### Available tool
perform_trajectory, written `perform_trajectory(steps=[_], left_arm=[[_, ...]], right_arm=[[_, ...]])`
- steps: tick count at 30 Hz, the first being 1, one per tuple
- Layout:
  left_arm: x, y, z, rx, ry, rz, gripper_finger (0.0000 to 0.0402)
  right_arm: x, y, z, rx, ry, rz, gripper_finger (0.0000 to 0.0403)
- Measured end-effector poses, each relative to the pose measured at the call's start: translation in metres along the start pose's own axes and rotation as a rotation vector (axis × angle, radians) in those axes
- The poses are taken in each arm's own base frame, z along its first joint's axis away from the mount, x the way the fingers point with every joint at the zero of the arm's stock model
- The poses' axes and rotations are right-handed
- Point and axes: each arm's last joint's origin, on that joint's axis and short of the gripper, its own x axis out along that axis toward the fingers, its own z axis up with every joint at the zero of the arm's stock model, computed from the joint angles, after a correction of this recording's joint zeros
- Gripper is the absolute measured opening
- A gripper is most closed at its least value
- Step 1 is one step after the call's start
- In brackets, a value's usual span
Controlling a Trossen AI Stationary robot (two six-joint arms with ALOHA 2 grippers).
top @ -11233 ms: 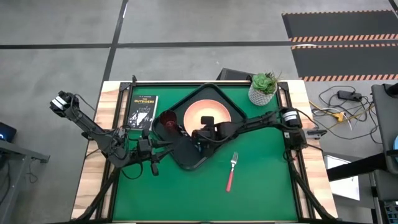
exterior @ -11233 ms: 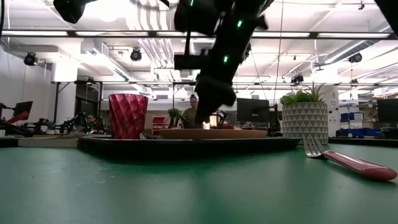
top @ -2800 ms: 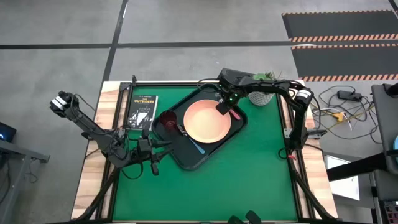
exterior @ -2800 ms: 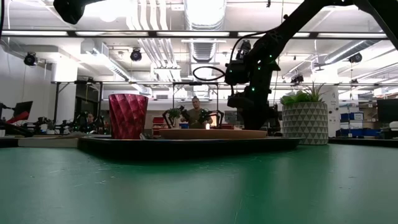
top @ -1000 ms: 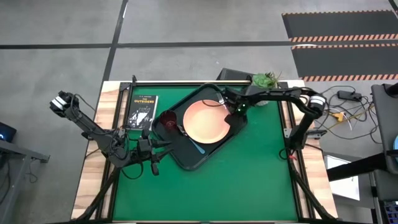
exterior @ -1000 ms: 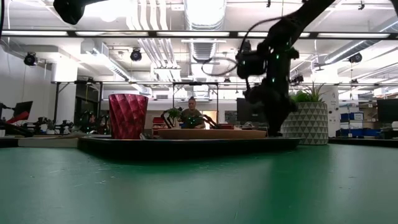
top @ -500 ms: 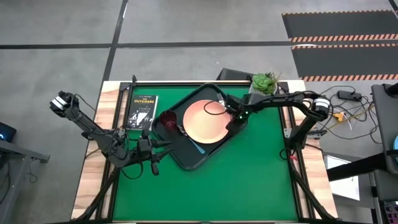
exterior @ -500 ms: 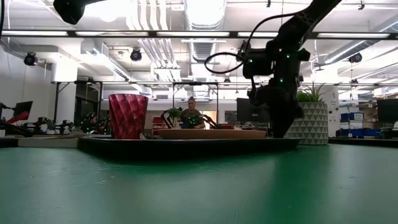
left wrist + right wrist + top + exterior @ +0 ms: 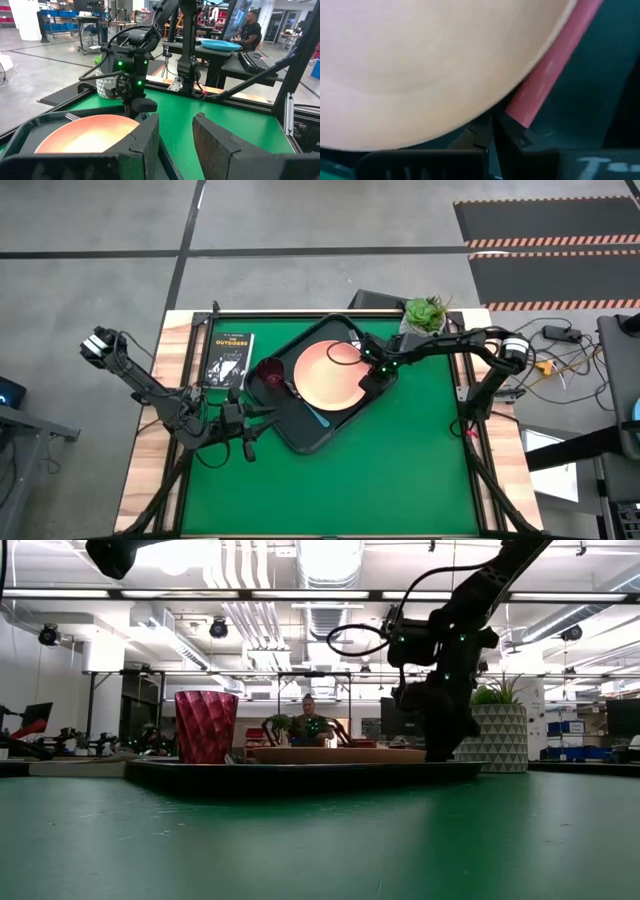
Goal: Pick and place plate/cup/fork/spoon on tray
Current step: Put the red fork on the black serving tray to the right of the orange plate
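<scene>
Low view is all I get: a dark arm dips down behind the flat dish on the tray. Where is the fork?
Observer: The fork lies in the tray, its pink handle along the plate's rim.
Operator: Is that arm holding it?
Observer: It seems not. The right gripper's jaws are shut, with their tips beside the handle's end.
Operator: And the spoon?
Observer: The spoon also lies in the tray, beside the plate, blue handle pointing at a tray corner.

The tray [image 9: 300, 435] sat in the middle of the worktop [image 9: 400, 470]. The plate [image 9: 330, 375] lay in the tray, with the cup [image 9: 268, 372] to its left and the spoon [image 9: 316, 418] below it. The fork [image 9: 345, 354] lay at the plate's upper right edge. A book [image 9: 229, 360] lay left of the tray, and a plant pot [image 9: 425, 315] stood at the upper right.
</scene>
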Motion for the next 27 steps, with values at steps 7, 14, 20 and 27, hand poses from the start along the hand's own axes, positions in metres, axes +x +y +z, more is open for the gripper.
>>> perform_trajectory(steps=[7,14,20,27], left_arm=[[0.0,0.0,0.0001,-0.001,0.0,0.0,0.0099],[0.0,0.0,0.0001,-0.001,0.0,0.0,0.0099],[0.0,0.0,0.0001,0.0,0.0,0.0,0.0099],[-0.0001,-0.0001,0.0002,0.0,0.0,0.0,0.0099]], right_arm=[[0.0007,-0.003,0.0002,-0.002,-0.011,-0.069,0.0009],[0.0006,-0.0043,-0.0001,-0.015,-0.015,-0.112,0.0009],[0.0005,-0.0048,0.0,-0.028,-0.019,-0.126,0.0009],[0.0004,-0.0058,0.0006,-0.052,-0.025,-0.147,0.0009]])
